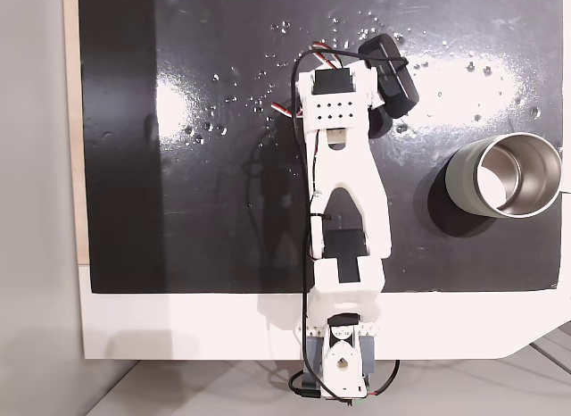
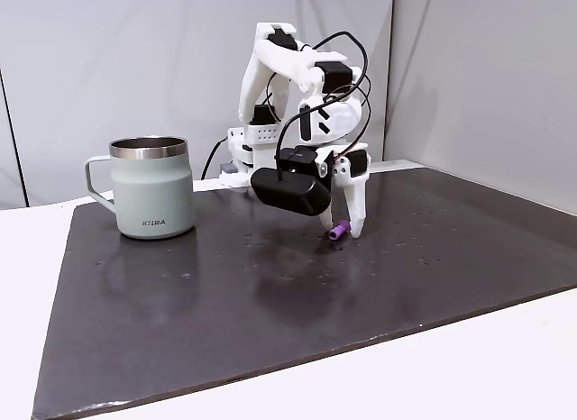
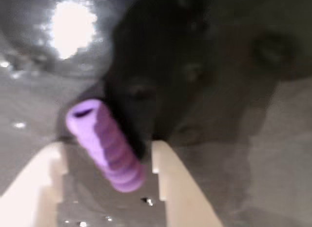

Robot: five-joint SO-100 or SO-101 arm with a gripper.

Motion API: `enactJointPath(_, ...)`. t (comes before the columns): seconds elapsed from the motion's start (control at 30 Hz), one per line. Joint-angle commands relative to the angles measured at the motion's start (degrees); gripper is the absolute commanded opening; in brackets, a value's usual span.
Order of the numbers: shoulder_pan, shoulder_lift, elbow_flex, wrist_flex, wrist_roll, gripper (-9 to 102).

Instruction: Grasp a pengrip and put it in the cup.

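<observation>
The purple pengrip [image 3: 105,146] fills the wrist view, lying on the black mat [image 2: 270,294] between the spread, unclenched jaws of the gripper [image 3: 109,161]. Grasp stage: next, I reckon, squeeze, lift, then carry left in the side fixed view to the steel mug [image 2: 153,187].

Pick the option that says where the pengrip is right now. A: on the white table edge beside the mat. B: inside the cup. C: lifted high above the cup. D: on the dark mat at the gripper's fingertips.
D: in a fixed view the pengrip lies on the dark mat at the tips of the gripper, well away from the cup; the wrist view shows it between the pale fingers.
</observation>
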Motion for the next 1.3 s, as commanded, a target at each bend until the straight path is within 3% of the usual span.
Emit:
enactJointPath(0.0,-0.26,-0.7,-3.34,-0.79,0.53,12)
enactJointPath(0.17,-0.35,-1.67,-3.43,-1.32,0.53,0)
enactJointPath(0.43,0.79,4.04,-3.52,1.85,1.76,0)
enactJointPath(0.63,4.48,14.24,-7.03,10.81,4.66,0)
enactJointPath(0.97,16.44,33.84,-10.46,18.72,2.02,0)
enactJointPath(1.27,32.34,43.33,-11.25,20.39,-6.86,0)
